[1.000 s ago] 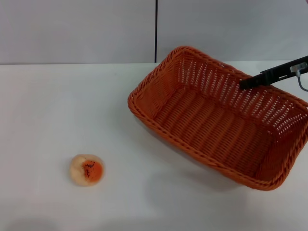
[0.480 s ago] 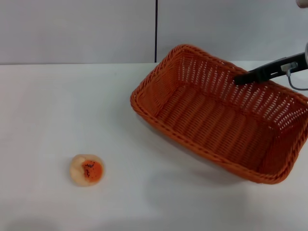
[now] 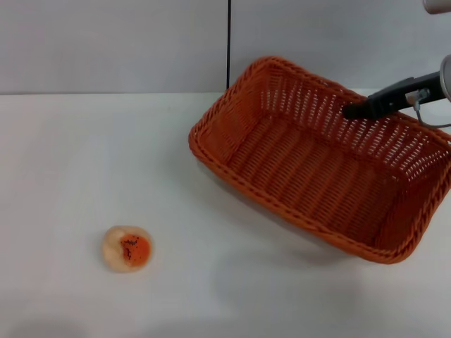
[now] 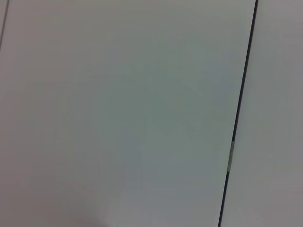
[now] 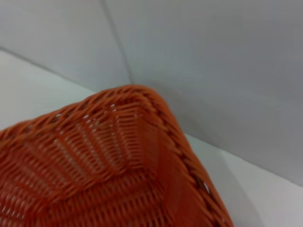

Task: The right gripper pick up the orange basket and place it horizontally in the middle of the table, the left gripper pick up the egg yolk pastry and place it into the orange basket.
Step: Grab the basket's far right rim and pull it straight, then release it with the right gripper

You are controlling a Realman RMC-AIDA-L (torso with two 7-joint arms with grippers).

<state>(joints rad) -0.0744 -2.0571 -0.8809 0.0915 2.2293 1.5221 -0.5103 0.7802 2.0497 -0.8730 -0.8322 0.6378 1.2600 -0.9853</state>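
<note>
Right end effector (image 3: pixel 354 110) gripping orange basket (image 3: pixel 317 169) rim, tilted | egg yolk pastry (image 3: pixel 127 248) well apart

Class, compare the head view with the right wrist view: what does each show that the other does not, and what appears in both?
Only the head view shows the egg yolk pastry lying on the table apart from the basket, the basket's whole outline, and the right gripper at its far rim. Only the right wrist view gives a close look at one braided corner of the orange basket, seen from just above. Both show the orange basket, the white table and the grey wall behind. The left gripper appears in neither.
</note>
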